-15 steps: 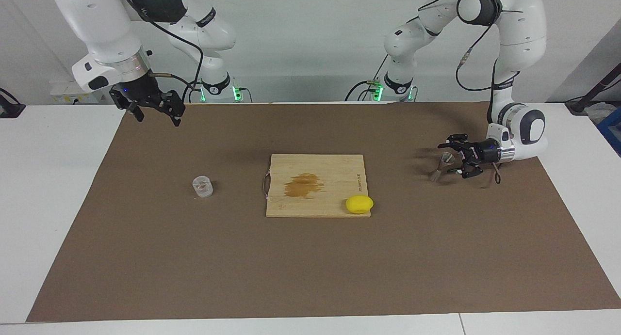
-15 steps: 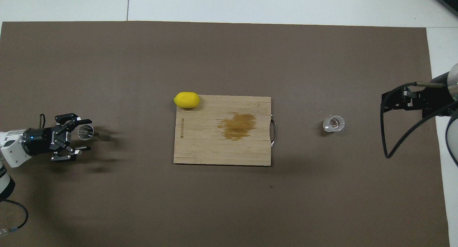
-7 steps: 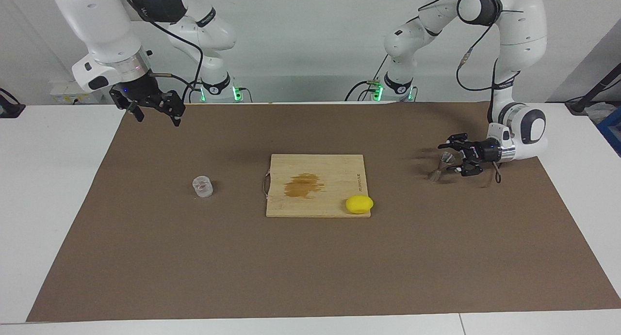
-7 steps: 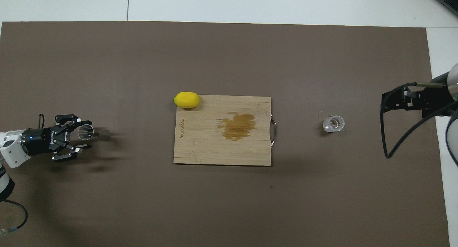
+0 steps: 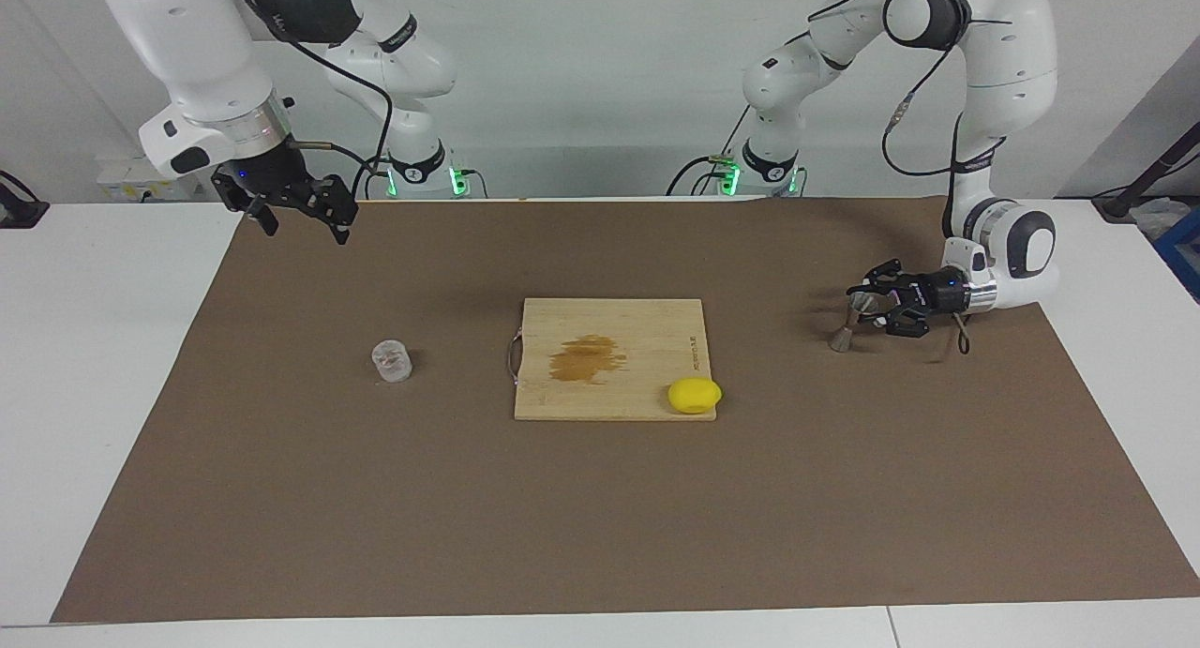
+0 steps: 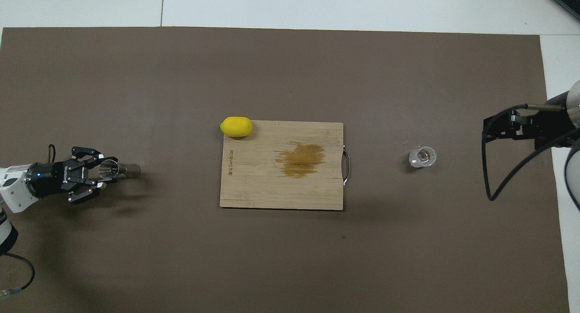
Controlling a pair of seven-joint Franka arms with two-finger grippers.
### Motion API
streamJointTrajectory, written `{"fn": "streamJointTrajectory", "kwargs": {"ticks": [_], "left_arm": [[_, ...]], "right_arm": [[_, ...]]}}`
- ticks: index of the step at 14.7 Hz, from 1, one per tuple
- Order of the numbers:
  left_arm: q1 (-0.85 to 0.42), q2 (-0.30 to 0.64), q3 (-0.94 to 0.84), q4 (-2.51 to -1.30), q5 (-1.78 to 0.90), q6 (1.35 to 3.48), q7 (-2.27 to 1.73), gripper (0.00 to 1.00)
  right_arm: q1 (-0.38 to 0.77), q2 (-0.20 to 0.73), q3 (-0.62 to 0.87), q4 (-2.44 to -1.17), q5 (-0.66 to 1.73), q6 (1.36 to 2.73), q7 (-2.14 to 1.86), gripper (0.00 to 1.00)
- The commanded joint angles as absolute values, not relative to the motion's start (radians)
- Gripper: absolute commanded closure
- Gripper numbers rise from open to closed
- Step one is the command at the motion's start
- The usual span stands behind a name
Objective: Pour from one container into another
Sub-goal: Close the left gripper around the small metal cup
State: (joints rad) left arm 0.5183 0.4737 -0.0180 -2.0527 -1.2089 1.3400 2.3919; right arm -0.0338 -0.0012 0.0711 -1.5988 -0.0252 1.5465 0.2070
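Brown mat (image 5: pixel 600 498): jigger (image 5: pixel 848 322) upright, left hand (image 5: pixel 874 308) clamped.

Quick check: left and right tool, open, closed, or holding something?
Left tool: closed on the steel jigger, at the left arm's end of the mat.
Right tool: open, empty, raised, waiting.

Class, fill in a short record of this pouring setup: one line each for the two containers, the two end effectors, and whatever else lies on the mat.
Jigger: steel jigger, upright, toward the left arm's end of the table
Cup: clear cup, upright on the mat, toward the right arm's end, untouched
Left end effector: left end effector, shut on the jigger's upper cone
Right end effector: right end effector, open, raised, waiting
Board: cutting board, mid-table, brown stain on it
Lemon: lemon at the board's corner
Pouring: not yet begun
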Motion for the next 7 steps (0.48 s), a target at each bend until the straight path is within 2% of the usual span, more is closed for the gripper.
{"fn": "streamJointTrajectory", "kwargs": {"ticks": [1, 2, 5, 7], "left_arm": [[0.526, 0.474, -0.017, -2.054, -1.226, 1.335, 2.408, 0.62], [0.526, 0.474, -0.017, -2.054, -1.226, 1.335, 2.408, 0.62], [0.528, 0.474, -0.017, -2.052, -1.226, 1.335, 2.408, 0.72], [0.526, 0.474, -0.017, -2.052, -1.224, 1.335, 2.408, 0.74]], "right_arm": [[-0.046, -0.025, 0.077, -1.624, -0.026, 1.551, 0.204, 0.00], [-0.046, -0.025, 0.077, -1.624, -0.026, 1.549, 0.204, 0.00], [-0.046, -0.025, 0.077, -1.624, -0.026, 1.551, 0.203, 0.00], [-0.046, -0.025, 0.075, -1.624, -0.026, 1.551, 0.202, 0.00]]}}
